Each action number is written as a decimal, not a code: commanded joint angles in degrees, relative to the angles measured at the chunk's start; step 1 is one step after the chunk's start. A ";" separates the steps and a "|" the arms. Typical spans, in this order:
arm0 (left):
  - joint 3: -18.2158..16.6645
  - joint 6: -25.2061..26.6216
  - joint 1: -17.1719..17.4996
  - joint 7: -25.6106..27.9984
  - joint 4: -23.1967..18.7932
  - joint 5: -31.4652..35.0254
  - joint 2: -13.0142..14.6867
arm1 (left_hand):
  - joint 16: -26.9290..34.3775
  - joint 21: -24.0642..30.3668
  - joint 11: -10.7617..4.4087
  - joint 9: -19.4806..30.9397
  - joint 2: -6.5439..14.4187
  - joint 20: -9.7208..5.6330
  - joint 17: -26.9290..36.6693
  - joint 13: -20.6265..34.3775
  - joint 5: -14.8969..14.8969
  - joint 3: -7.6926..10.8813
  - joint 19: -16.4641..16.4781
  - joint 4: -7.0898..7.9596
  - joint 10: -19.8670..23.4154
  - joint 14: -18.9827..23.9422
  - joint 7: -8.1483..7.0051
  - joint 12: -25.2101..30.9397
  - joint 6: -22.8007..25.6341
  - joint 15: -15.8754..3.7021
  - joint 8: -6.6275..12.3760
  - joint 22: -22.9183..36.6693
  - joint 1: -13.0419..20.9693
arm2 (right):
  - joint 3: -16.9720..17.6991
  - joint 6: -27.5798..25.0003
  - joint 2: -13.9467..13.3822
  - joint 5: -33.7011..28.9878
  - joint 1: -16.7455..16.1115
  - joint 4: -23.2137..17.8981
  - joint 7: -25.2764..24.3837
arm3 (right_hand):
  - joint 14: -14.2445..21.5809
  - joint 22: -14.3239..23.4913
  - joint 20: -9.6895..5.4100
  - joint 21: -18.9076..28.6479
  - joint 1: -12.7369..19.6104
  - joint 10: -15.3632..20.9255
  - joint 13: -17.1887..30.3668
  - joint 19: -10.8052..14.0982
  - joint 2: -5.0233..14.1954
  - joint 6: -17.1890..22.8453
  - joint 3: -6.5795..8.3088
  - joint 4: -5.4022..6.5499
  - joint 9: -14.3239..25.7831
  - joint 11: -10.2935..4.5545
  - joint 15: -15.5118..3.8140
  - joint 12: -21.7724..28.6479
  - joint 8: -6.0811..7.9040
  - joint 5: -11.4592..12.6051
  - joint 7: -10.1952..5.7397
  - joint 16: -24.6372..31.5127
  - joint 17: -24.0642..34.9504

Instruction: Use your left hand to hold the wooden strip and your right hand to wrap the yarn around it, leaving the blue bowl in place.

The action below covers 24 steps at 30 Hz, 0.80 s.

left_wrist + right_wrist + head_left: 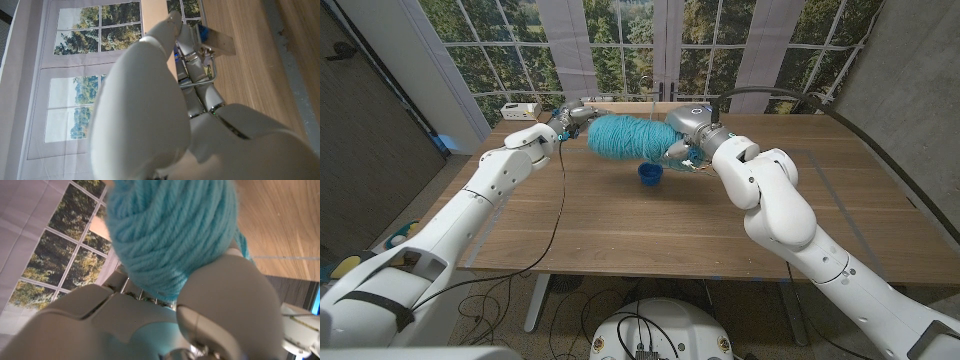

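A thick bundle of turquoise yarn (620, 137) is in front of the wooden strip and hangs above the back of the table. My left hand (568, 115) grips the strip's left end, and the pale strip (155, 15) runs up past its fingers (200, 55). My right hand (684, 150) is at the bundle's right end and holds the yarn there. In the right wrist view the yarn (170, 225) sits close against my right hand (235, 305), with a loose strand (245, 245) beside it. The blue bowl (650, 174) stands on the table just below the bundle.
A small white box (521, 110) lies at the table's (620, 230) back left corner. A black cable (560, 210) runs from my left arm down over the front edge. Windows stand behind the table.
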 commanded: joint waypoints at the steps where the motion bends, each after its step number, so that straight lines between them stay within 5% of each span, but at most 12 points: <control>1: 0.09 1.02 -0.14 0.07 -1.14 -0.08 0.36 | 0.25 0.41 -0.36 0.08 0.58 -5.91 0.20 0.34 0.57 3.12 2.55 2.43 0.34 6.18 0.74 0.01 0.61 -5.23 -0.05 0.10 -0.09 | -2.08 0.01 5.86 -9.10 4.35 8.27 18.30 | 0.61 0.03 -3.35 0.19 10.35 7.52 1.30 -0.27 9.91 12.49 5.32 5.70 0.03 -7.83 -7.85 -0.26 -0.16 0.57 -12.18 -0.52 0.10; 13: -0.99 3.72 0.54 0.93 -4.26 -1.45 2.48 | 0.21 0.46 -0.40 0.12 0.55 -5.97 0.29 0.58 0.86 3.30 2.63 2.42 0.36 6.15 0.62 -0.05 0.60 -5.44 -0.10 0.11 -0.20 | 1.40 -3.07 6.70 -11.68 4.52 12.70 22.11 | 0.79 -0.17 -3.31 0.46 10.46 7.50 1.26 -0.48 9.87 12.54 4.92 5.68 -0.25 -7.73 -7.91 -0.54 -0.55 1.06 -12.02 -1.07 0.18; 24: -2.81 2.62 2.33 1.48 -7.75 -2.60 3.66 | 0.10 0.47 -0.51 0.15 0.51 -6.03 0.28 0.73 1.10 3.45 2.65 2.41 0.25 6.06 0.54 -0.16 0.56 -5.42 -0.13 0.10 -0.31 | 5.29 -6.70 5.57 -7.87 3.84 15.46 19.93 | 1.12 -0.31 -3.31 0.73 10.58 7.71 1.40 -0.61 9.94 12.78 4.53 5.67 -0.47 -7.63 -7.91 -0.61 -0.81 1.45 -11.97 -1.34 0.39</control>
